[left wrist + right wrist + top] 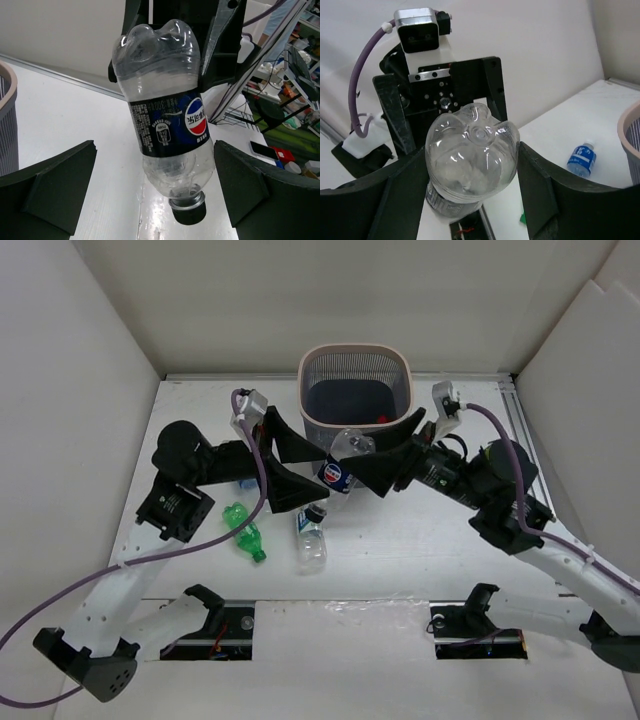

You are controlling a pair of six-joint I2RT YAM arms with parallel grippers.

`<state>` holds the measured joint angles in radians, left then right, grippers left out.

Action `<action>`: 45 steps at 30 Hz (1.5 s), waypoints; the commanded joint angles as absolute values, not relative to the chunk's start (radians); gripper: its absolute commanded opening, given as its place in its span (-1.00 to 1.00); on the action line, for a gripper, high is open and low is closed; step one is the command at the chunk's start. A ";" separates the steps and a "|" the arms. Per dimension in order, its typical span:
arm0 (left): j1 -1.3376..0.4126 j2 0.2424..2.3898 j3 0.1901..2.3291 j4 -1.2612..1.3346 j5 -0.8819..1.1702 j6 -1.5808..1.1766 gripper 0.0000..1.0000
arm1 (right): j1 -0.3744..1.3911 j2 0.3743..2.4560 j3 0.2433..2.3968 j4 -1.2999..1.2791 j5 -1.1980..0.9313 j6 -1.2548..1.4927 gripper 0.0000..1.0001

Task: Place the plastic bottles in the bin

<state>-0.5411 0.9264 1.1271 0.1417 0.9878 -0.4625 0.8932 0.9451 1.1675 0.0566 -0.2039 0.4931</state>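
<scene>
Right end effector (471,150) grips bottle (167,120) at its base end, cap down, just short of bin (355,347); left end effector (155,150) gapes either side, untouching; we judge slick plastic may slip onto desk (400,540).

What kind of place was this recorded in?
Probably a lab robot cell: a white table boxed in by white panels, two arms bolted at its near edge, and cluttered equipment shelves beyond the enclosure.

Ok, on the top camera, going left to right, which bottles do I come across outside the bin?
Green bottle → blue-white-labelled bottle, both lying flat → black-labelled bottle, held up off the surface.
</scene>
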 commanded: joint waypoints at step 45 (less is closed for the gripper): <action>-0.538 1.581 1.953 -0.102 0.011 -0.414 1.00 | 0.953 0.635 1.281 -0.524 0.563 0.443 1.00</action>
